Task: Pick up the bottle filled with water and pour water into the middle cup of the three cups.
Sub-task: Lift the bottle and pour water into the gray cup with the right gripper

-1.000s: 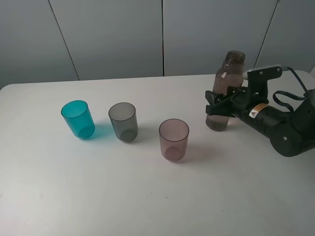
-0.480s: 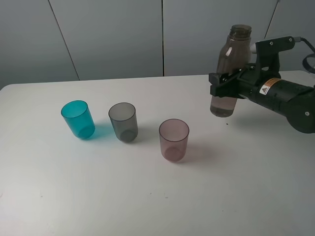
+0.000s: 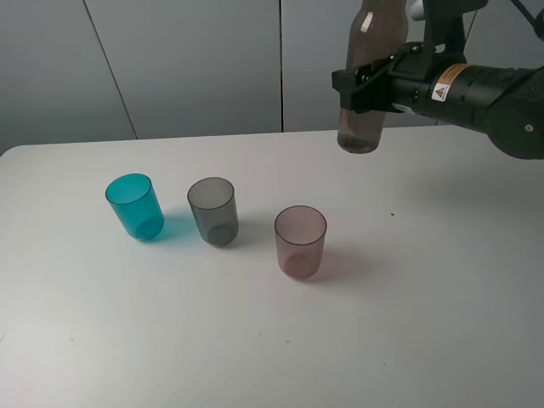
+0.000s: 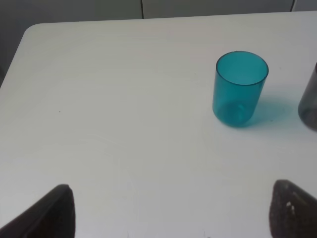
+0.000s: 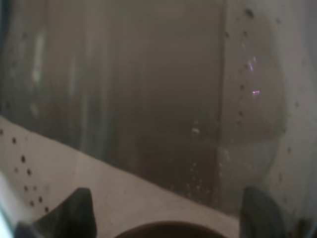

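Gripping the bottle (image 3: 359, 132) around mid-body with the right gripper (image 3: 364, 89), jaws closed tight against both sides. Held high in the air, well clear of the table (image 3: 425, 306), near upright with a slight lean, neck cut off by the top edge of the high view. Placed up and to the right of the cup row in that view, above none of the cups. In the right wrist view, only the smoky bottle (image 5: 148, 99) wall up close, droplets on the plastic, dark fingertips (image 5: 81, 210) on either side. Water level: cannot tell for sure.

On the table, a row of upright cups: teal-blue cup (image 3: 134, 206) at left, the middle cup (image 3: 212, 211), smoky grey, near it, and the pinkish-mauve cup (image 3: 300, 241) further right and nearer the camera. All apart, none touching.

Left gripper (image 4: 173, 218): wide open, holding nothing, above bare table, tips at the lower frame corners. Ahead of it the teal-blue cup (image 4: 239, 89), plus a sliver of the middle cup (image 4: 309, 101) at the frame edge.
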